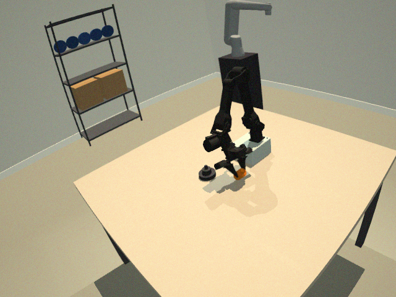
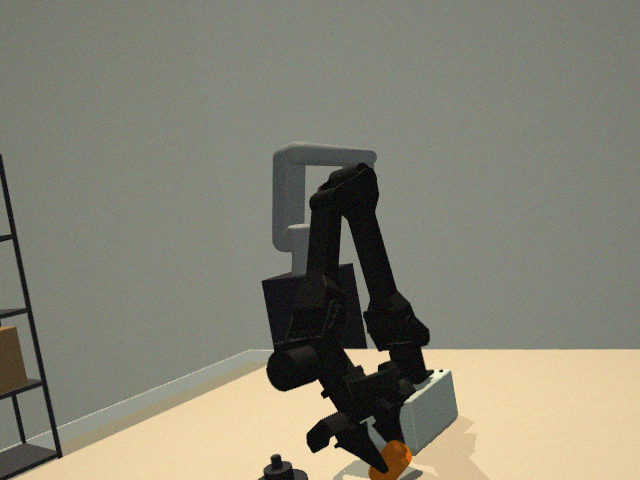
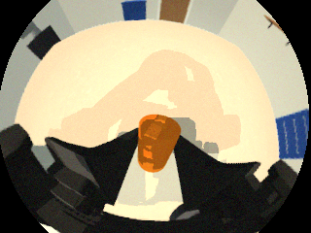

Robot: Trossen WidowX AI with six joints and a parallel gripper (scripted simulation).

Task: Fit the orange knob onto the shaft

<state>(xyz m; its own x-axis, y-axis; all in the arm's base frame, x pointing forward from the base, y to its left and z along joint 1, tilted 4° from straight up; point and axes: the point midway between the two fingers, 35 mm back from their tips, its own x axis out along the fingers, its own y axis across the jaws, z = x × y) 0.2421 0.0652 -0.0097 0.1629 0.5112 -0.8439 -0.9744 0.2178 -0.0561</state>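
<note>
Knob [image 1: 239, 174] [image 2: 391, 459] [image 3: 157, 143]: clamped between the fingers of the gripper [image 1: 241, 172] [image 2: 391, 454] [image 3: 157, 134], near the pedestal [image 1: 206, 174] [image 2: 296, 475], off the shaft [image 1: 205, 167] [image 2: 276, 458]. Hole and its flat side: not discernible. Shaft's flat side: not discernible. Pedestal: lower part cut off by the frame edge in the exterior view; out of the wrist view. Knob's sides: partly covered by the fingertips. Long axis: tilted in the exterior view, upper end leaning right. Direction of the hole: cannot tell. Clearance above the tabletop [image 1: 223, 223] [image 2: 206, 439] [image 3: 97, 73]: uncertain.
</note>
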